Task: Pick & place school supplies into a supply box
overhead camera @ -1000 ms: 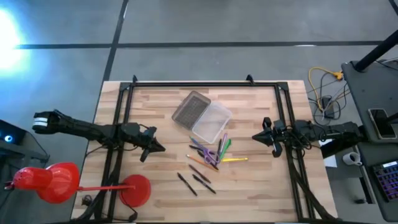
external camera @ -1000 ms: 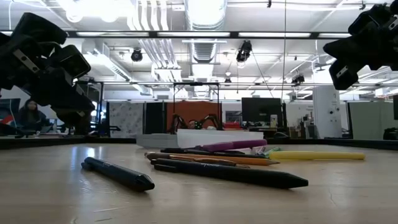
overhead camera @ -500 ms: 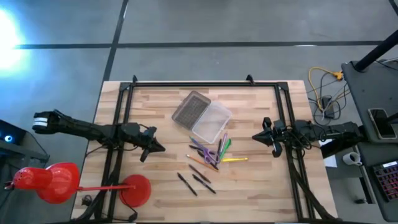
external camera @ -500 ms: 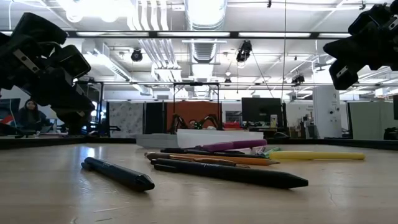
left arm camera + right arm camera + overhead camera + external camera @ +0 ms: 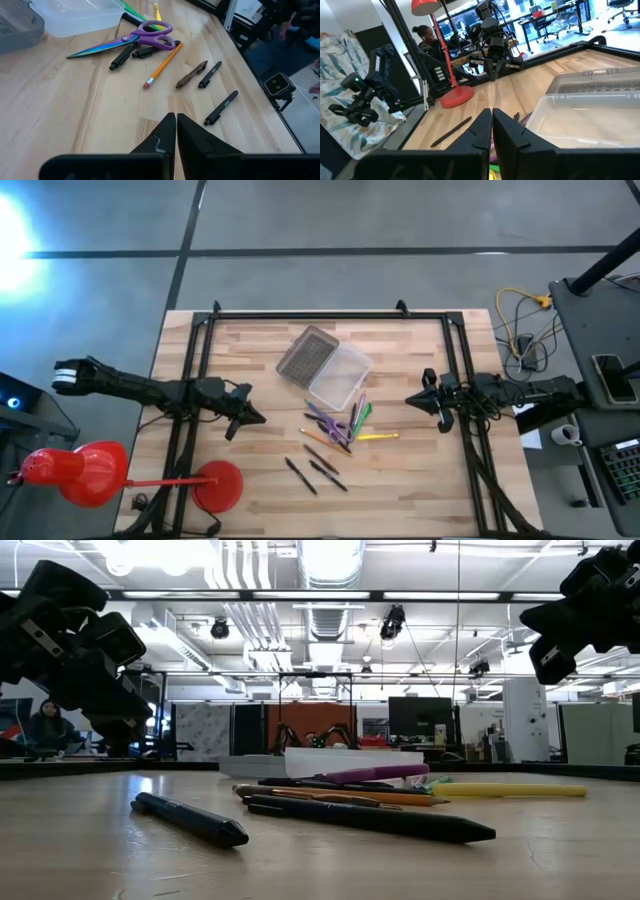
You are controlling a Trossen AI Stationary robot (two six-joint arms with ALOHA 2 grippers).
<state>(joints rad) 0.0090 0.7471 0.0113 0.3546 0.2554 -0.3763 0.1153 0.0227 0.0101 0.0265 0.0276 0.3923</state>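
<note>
Both pressed together, left gripper (image 5: pixel 258 418) and right gripper (image 5: pixel 411 400) at mid-frame, flanking school supplies (image 5: pixel 335 430) below open supply box (image 5: pixel 339 375).

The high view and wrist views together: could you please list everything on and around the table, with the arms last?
supply box: one, clear, open, table centre, its grey dimpled lid lying beside it.
scissors: one pair, purple handles, iridescent blades, in the pile just before the box.
pencil: one, orange, with eraser, beside the scissors.
green marker: one, in the pile.
yellow pen: one, right edge of the pile.
black pens: several, loose, nearest the front edge.
lamp: one, red, on the table's front left corner.
person: one, seated beyond the table.
left gripper: shut, above the table's left side.
right gripper: shut, above the right side.
</note>
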